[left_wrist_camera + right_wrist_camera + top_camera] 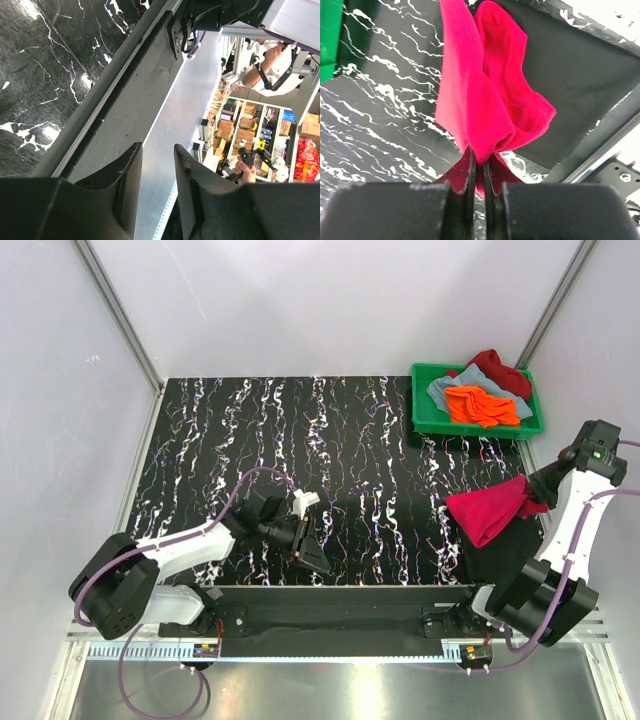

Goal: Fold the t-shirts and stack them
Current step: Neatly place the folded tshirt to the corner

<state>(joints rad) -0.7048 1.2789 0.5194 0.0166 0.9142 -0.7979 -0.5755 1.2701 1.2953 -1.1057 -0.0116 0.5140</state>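
A bright pinkish-red t-shirt hangs bunched above the right side of the table, lifted off the surface. My right gripper is shut on it; in the right wrist view the cloth is pinched between the closed jaws of the gripper and drapes away from them. Three other t-shirts lie in the green crate: orange, grey-blue and dark red. My left gripper hovers low near the table's front edge with nothing between its fingers. It is open.
The green crate stands at the back right corner of the black marbled table. A plain dark patch lies under the hanging shirt. Frame posts and white walls enclose the table. The black base rail runs along the near edge.
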